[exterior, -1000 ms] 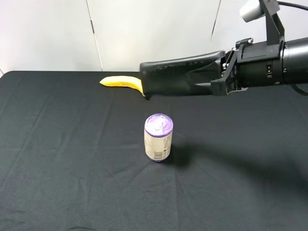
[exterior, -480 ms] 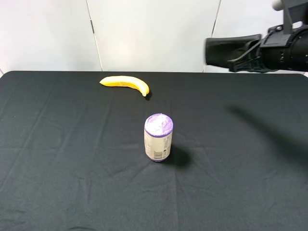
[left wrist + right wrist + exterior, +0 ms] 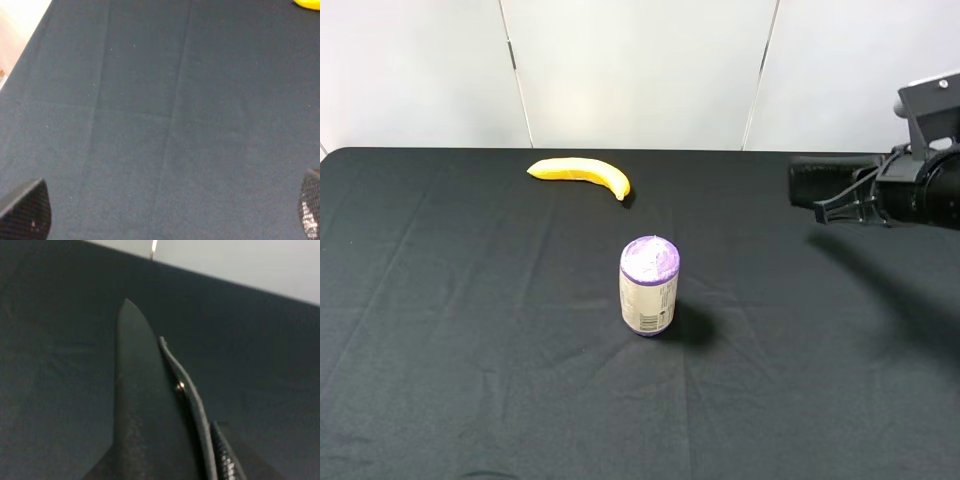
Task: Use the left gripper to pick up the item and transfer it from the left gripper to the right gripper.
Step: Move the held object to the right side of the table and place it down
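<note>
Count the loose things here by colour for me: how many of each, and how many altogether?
Yellow: 1, the banana
Purple-topped: 1, the can
Black: 1, the case, held up in the air
Total: 3

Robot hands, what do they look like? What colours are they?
The right gripper is a black barrel-shaped hand with thin black struts at the front and a pale grey block on top. Of the left gripper, only two dark fingertips show, each covered in a fine mesh-like pattern.
</note>
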Available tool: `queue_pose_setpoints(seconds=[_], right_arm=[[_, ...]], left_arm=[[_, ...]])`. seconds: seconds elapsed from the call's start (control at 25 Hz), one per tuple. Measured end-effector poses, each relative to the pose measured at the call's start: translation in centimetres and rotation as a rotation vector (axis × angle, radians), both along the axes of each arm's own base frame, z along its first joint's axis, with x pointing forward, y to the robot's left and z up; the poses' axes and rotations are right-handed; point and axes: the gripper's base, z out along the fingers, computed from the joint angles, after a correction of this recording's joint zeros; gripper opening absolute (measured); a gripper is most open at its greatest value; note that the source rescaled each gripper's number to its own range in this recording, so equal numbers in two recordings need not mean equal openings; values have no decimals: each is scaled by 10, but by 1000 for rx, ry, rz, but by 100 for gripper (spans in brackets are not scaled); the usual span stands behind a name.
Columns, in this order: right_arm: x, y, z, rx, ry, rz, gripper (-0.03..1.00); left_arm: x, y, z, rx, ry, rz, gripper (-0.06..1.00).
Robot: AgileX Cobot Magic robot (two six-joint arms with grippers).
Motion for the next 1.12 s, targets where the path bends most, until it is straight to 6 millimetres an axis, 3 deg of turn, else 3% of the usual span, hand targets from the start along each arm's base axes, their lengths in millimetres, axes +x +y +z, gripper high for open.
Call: queue_pose_setpoints(seconds=[0.48, 1.12], right_arm=[[-8, -3, -12, 82, 35, -68, 0], [-10, 9, -15, 143, 83, 50, 2]], left_arm=[[0, 0, 0, 0, -1, 0, 98], [0, 0, 0, 0, -1, 0, 98]])
